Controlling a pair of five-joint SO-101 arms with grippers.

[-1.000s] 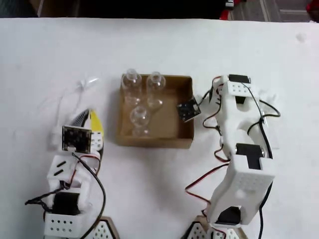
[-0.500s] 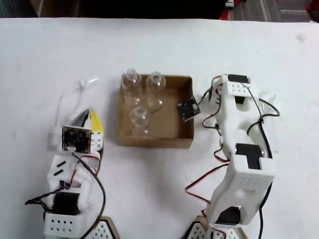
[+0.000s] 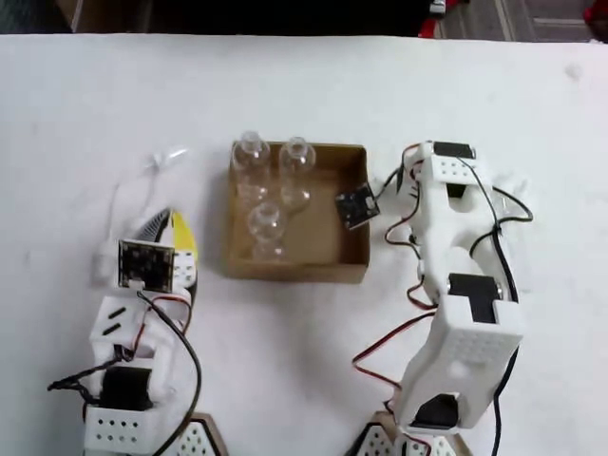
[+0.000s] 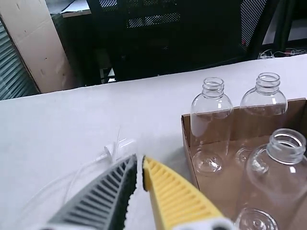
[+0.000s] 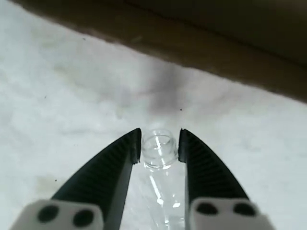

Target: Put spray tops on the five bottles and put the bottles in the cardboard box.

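My left gripper has its grey and yellow fingers nearly together and empty, aimed at the spray top lying on the table just beyond, which is likely the next pick. The cardboard box holds three bottles, and the left wrist view confirms their necks are bare. My right gripper clamps a fourth bottle by its neck near the box wall, a grip my right arm covers from above.

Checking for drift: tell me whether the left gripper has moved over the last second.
No. The left gripper sits at the same spot beside the cardboard box, its tips equally far from the box's left wall.
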